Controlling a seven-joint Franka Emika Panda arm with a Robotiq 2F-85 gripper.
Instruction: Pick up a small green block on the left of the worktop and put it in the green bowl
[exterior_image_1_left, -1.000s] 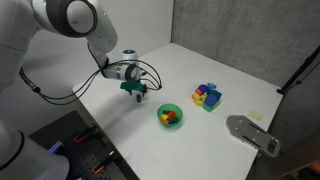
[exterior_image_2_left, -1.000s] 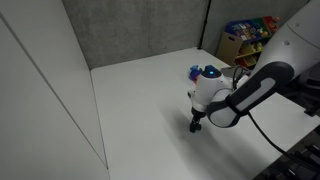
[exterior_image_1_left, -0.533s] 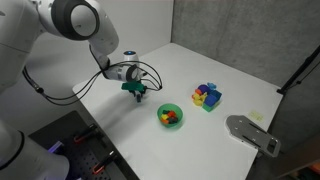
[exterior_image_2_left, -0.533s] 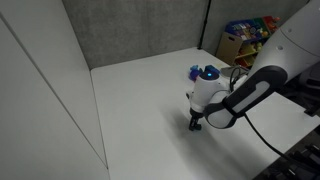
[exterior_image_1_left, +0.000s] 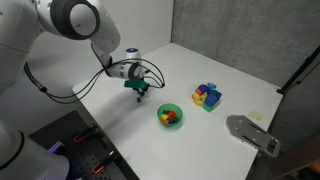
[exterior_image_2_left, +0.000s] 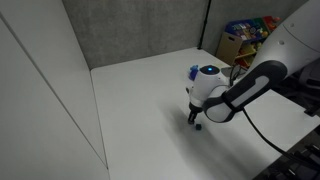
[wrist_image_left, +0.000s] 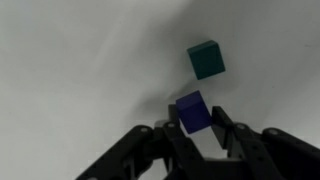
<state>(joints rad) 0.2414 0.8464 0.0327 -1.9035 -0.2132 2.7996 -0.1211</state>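
In the wrist view my gripper (wrist_image_left: 196, 128) is shut on a small dark blue block (wrist_image_left: 193, 111), which sits tilted between the two fingertips. The small green block (wrist_image_left: 206, 59), a dark teal cube, lies free on the white worktop just beyond the blue one, untouched. In both exterior views the gripper (exterior_image_1_left: 138, 93) (exterior_image_2_left: 194, 117) hangs just above the worktop, on its left part. The green bowl (exterior_image_1_left: 170, 116) stands a short way to the right of the gripper and holds red and yellow pieces. The arm hides it in the exterior view from the far side.
A pile of multicoloured blocks lies beyond the bowl. A grey metal bracket (exterior_image_1_left: 250, 133) lies at the worktop's near right edge. Shelves with coloured items (exterior_image_2_left: 246, 36) stand behind the table, and a grey wall panel (exterior_image_2_left: 40, 90) borders its side.
The jaws have closed from wide open onto the dark blue block, and the gripper has sunk slightly toward the worktop. The green block has stayed where it lay.
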